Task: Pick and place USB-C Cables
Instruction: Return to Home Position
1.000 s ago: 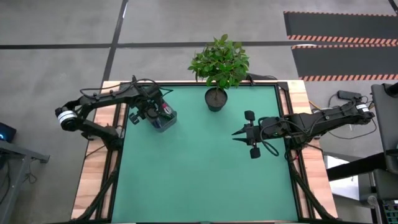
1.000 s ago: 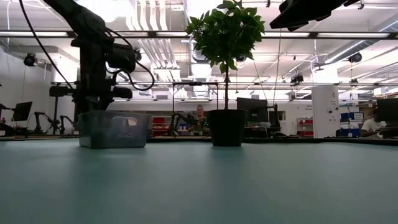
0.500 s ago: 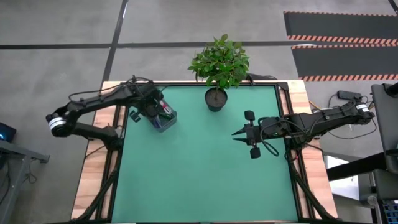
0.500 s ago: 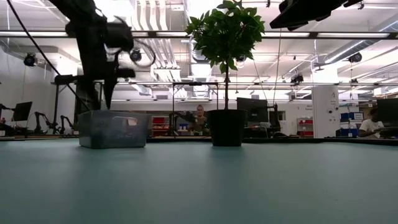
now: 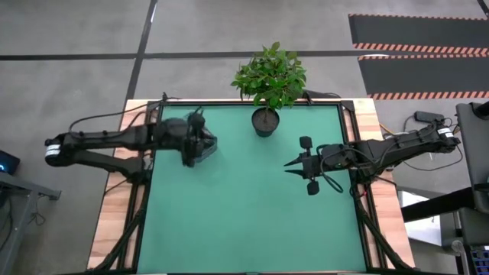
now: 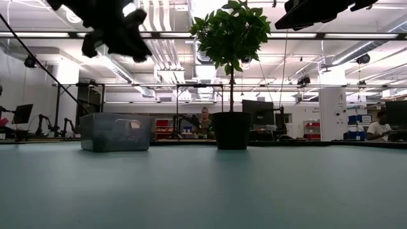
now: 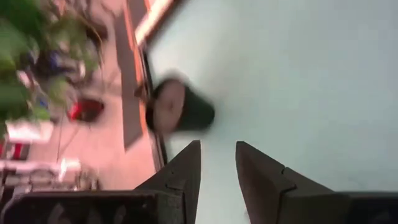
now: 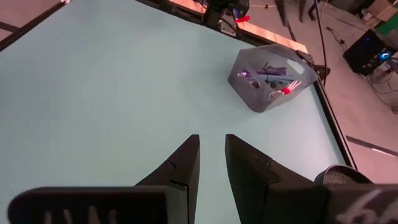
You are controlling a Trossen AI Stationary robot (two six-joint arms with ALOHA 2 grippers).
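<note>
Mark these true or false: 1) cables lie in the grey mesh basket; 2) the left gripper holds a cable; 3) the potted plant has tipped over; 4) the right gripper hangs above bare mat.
1) True: thin bundled cables lie in the grey mesh basket.
2) False: the left gripper has nothing between its fingers.
3) False: the green potted plant stands upright.
4) True: the right gripper hangs over bare green mat.
</note>
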